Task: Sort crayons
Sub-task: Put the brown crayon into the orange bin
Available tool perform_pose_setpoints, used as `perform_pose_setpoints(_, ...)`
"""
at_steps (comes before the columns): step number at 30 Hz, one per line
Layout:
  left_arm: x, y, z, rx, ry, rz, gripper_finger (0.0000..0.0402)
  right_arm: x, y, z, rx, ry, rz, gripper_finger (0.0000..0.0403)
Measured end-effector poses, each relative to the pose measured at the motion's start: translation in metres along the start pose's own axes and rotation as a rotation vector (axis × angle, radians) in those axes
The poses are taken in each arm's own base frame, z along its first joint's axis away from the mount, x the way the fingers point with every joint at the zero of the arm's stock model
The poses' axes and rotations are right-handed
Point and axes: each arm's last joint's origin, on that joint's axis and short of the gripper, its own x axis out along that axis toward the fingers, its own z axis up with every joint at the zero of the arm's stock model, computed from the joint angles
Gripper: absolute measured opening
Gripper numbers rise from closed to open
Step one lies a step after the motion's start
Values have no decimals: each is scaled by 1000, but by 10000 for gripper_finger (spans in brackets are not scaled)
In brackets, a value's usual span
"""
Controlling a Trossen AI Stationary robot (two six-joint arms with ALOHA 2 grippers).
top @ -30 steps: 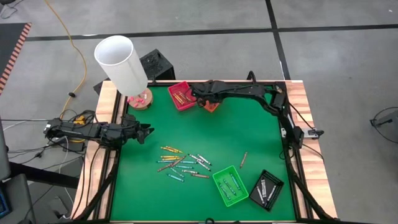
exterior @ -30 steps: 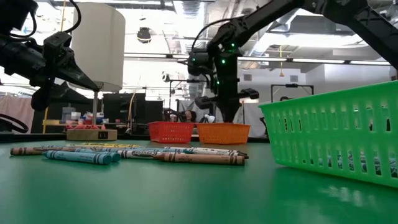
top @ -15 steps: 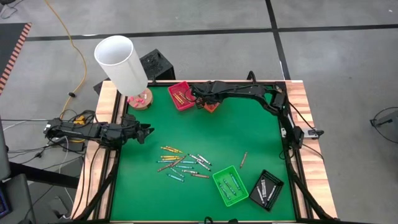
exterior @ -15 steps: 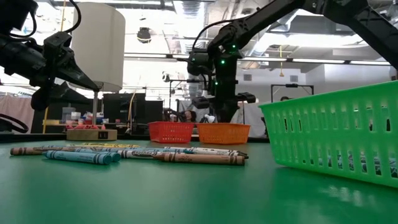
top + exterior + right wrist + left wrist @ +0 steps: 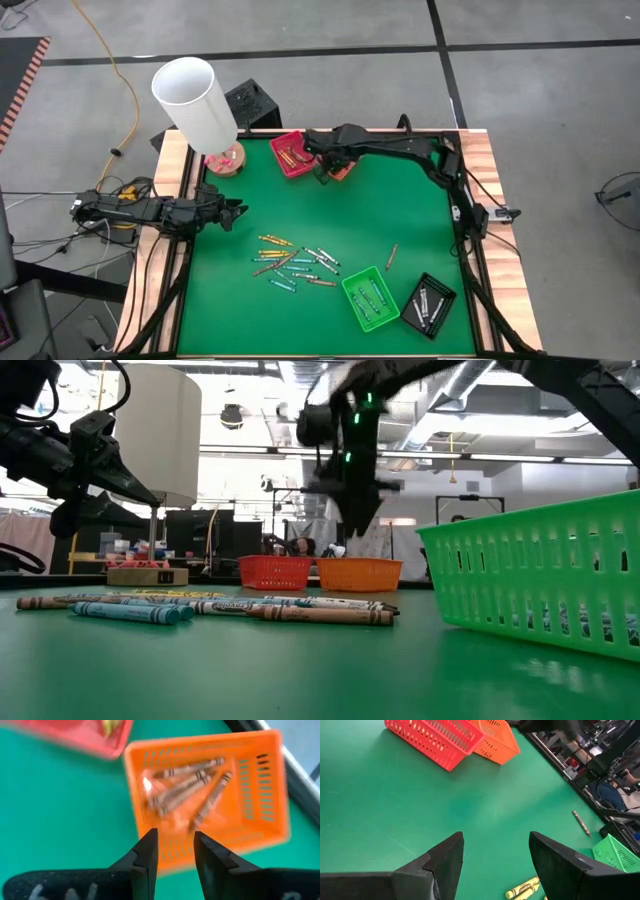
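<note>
Several loose crayons [image 5: 295, 262] lie flat in a cluster on the green mat, toward the near edge; one brown crayon [image 5: 391, 256] lies apart to their right. My right gripper [image 5: 175, 837] hangs open above the orange tray [image 5: 260, 795] at the far edge, nothing between its fingers. In that tray lie several brownish crayons [image 5: 187, 785]. My left gripper [image 5: 495, 842] waits open at the table's left edge [image 5: 238, 213], well away from the crayons.
A red tray [image 5: 291, 153] with crayons stands just left of the orange one. A green tray [image 5: 368, 298] and a black tray [image 5: 428, 304], both holding crayons, stand at the near right. A tall white cylinder [image 5: 195, 100] rises at the far left corner.
My right gripper has risen from just inside the orange tray to well above it, rolling at the wrist as it went. The crayons on the mat and the trays have stayed where they were.
</note>
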Motion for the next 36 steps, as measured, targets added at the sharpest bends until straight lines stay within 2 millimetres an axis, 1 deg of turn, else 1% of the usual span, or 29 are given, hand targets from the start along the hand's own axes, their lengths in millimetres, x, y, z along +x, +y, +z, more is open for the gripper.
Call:
perform_pose_setpoints(2, 0, 0, 0, -1, 6, -4, 215, -22, 1, -9, -70, 59, -22, 122)
perform_pose_setpoints(5, 0, 0, -1, 0, 19, -16, 215, -48, 8, -28, -166, 171, -71, 122)
perform_pose_setpoints(7, 0, -1, -1, 0, 28, -22, 215, -60, 18, -37, -186, 163, -61, 122)
perform_pose_setpoints(10, 0, -1, -1, 2, 35, -28, 215, -83, 34, -57, -218, 137, 31, 122)
perform_pose_setpoints(12, 0, -1, -1, 7, 40, -33, 215, -96, 41, -70, -182, 126, 18, 122)
perform_pose_setpoints(17, 0, -1, -2, 24, 48, -34, 215, -109, 59, -107, 8, 23, -91, 122)
perform_pose_setpoints(19, 0, -1, -2, 33, 47, -34, 215, -110, 64, -129, 101, -7, -135, 122)
perform_pose_setpoints(21, 0, -1, -2, 43, 47, -34, 215, -105, 71, -152, 185, -25, -160, 122)
perform_pose_setpoints(24, 0, -1, -2, 47, 47, -34, 215, -89, 76, -187, 333, 13, -250, 122)
perform_pose_setpoints(28, 0, -1, -2, 45, 46, -35, 215, -67, 80, -225, 521, 74, -308, 122)
perform_pose_setpoints(30, 0, -1, -2, 45, 46, -35, 215, -59, 81, -241, 604, 104, -347, 122)
perform_pose_setpoints(33, 0, -1, -2, 44, 46, -35, 215, -52, 84, -257, 693, 131, -364, 122)
perform_pose_setpoints(36, 0, -1, -2, 44, 44, -33, 215, -47, 94, -269, 751, 116, -299, 122)
